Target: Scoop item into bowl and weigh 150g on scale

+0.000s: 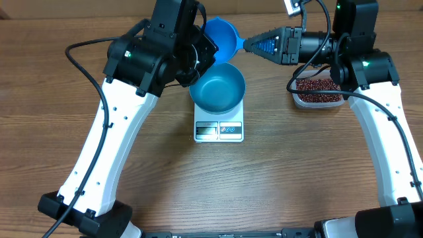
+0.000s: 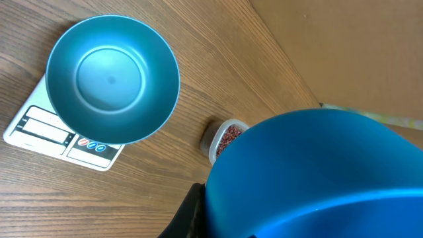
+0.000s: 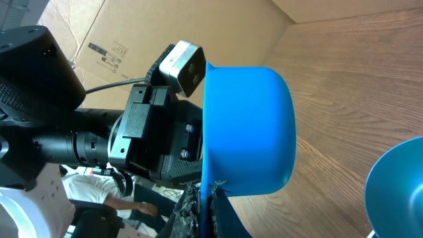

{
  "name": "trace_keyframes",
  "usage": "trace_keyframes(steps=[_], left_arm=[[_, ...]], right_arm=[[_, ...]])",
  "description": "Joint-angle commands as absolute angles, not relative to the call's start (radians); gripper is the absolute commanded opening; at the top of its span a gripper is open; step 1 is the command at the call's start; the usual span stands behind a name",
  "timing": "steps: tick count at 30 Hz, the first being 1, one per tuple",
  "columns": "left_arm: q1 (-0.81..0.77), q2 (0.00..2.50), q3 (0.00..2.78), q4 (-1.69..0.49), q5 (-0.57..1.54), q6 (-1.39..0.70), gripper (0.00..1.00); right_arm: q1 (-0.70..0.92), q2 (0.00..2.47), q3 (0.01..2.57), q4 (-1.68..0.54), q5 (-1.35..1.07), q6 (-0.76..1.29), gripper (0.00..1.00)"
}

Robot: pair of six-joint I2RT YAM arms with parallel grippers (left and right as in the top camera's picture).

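Observation:
The teal-blue bowl (image 1: 218, 89) (image 2: 112, 76) stands empty on the white scale (image 1: 219, 130) (image 2: 39, 125). A bright blue scoop (image 1: 221, 38) (image 3: 248, 132) hangs above and behind the bowl, between both arms. My right gripper (image 1: 248, 45) (image 3: 210, 198) is shut on the scoop's handle. My left gripper (image 1: 200, 51) holds it from the other side. In the left wrist view the scoop (image 2: 317, 178) fills the lower right, with one of my black fingers (image 2: 193, 210) pressed against it. The red-brown beans (image 1: 318, 87) (image 2: 229, 137) lie in a clear tub at the right.
The clear tub (image 1: 318, 99) stands under the right arm, right of the scale. Cardboard boxes (image 3: 165, 26) stand beyond the table's far edge. A black cable (image 1: 86, 46) loops off the left arm. Bare wood lies in front of the scale.

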State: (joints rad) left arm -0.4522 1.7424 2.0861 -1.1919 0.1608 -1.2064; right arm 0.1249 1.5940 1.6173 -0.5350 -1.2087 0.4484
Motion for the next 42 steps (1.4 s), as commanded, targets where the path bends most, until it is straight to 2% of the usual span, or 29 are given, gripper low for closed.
trace_keyframes(steps=[1,3,5,6,25,42], left_arm=[[-0.459,1.75,2.105,-1.195,0.15,-1.219,0.13],[-0.459,1.75,2.105,-1.195,0.15,-1.219,0.42],[-0.459,1.75,2.105,-1.196,0.15,-1.219,0.92],[-0.459,1.75,2.105,-1.196,0.149,-1.219,1.0],[-0.385,1.701,2.106,-1.192,0.182,-1.118,0.99],[-0.378,1.628,2.106,-1.092,0.334,-0.891,1.0]], right_arm=[[0.123,1.571,1.639,-0.528,-1.232,0.449,0.04],[0.123,1.571,1.639,-0.528,-1.232,0.449,0.04],[0.123,1.571,1.639,-0.528,-1.232,0.449,0.04],[0.123,1.571,1.639,-0.528,-1.232,0.449,0.04],[0.122,1.571,1.639,-0.53,-1.166,0.45,0.04],[0.122,1.571,1.639,-0.659,-0.913,0.441,0.04]])
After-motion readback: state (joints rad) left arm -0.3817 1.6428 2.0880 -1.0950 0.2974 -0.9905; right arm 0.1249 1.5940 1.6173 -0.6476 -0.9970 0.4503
